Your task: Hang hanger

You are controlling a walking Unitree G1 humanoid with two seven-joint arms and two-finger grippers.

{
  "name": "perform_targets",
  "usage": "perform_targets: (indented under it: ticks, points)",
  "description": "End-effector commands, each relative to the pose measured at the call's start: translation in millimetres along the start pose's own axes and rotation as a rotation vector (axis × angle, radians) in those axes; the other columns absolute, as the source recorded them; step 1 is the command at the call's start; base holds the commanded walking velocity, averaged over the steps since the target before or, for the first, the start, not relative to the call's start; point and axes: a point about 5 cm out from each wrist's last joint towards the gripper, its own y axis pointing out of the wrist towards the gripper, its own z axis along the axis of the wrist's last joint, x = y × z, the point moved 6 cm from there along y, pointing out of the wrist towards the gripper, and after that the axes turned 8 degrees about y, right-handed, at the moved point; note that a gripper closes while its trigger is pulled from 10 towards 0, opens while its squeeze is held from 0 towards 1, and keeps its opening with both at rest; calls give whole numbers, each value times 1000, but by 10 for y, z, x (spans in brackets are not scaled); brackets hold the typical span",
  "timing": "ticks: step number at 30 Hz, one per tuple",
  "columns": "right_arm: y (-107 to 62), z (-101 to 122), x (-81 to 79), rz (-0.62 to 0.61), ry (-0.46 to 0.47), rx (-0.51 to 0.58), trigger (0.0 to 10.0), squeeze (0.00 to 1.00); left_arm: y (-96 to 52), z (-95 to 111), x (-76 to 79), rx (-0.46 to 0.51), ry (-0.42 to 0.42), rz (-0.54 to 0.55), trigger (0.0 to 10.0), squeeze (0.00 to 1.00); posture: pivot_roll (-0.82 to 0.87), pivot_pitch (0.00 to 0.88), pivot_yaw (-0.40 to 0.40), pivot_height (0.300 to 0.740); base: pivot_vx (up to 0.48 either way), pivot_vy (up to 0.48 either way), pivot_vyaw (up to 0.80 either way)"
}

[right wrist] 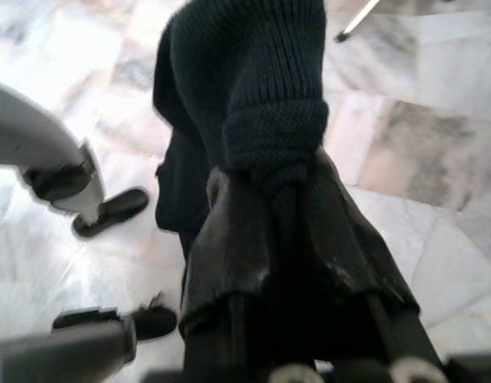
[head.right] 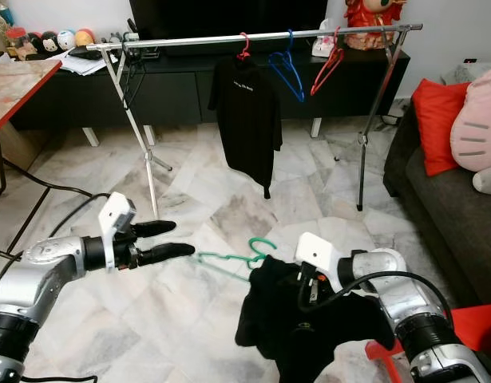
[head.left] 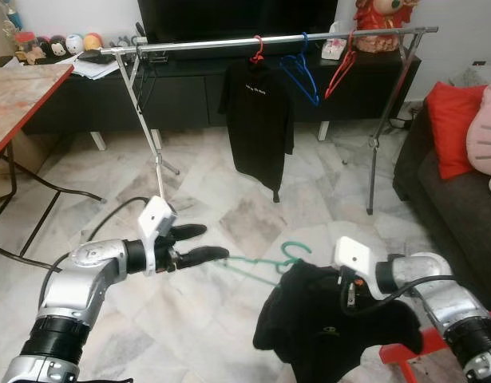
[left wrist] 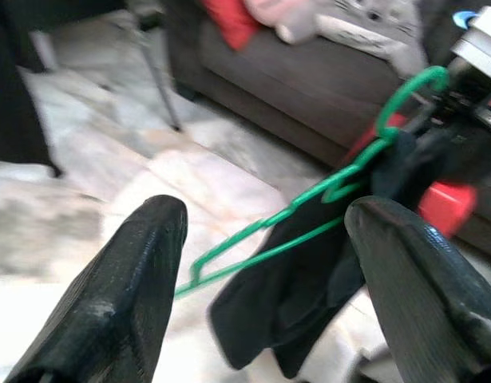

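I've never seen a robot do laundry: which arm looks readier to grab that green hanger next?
Left, probably. The left gripper is open, its fingers just short of the green hanger. The right gripper is already shut on the black garment.

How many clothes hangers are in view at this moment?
4. A red hanger carrying a black shirt, an empty blue hanger and an empty red one hang on the rail. A green hanger sits in the black garment held by the right gripper.

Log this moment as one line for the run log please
stage: pre-hang | right claw: shut on black garment | green hanger: in garment | left claw: open by hanger end | rail: ahead
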Motion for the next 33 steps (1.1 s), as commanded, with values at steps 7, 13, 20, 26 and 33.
perform_targets:
  ticks: [7, 13, 20, 26, 33]
  points:
    - [-49, 14, 107, -52, -16, 7, 0, 0, -74, 27, -220, 58, -15, 169, 10000, 0, -10, 3, 35, 740, 0, 0, 0]
    - [-61, -24, 231, -127, 5, -6, 0, 0, -220, 27, -479, 117, -62, 362, 10000, 0, -8, 0, 36, 740, 0, 0, 0]
    - [-70, -11, 441, -267, 31, -30, 0, 0, -215, -118, -573, 88, -92, 473, 10000, 0, -6, 0, 37, 740, 0, 0, 0]
    - [-113, 190, 600, -346, 40, 8, 0, 0, -14, -375, -232, 0, -126, 300, 10000, 0, -10, 4, 42, 740, 0, 0, 0]
    - [-146, 601, 590, -290, -58, 90, 0, 0, 125, -669, -4, -130, -78, 183, 10000, 0, -18, 10, 48, 740, 0, 0, 0]
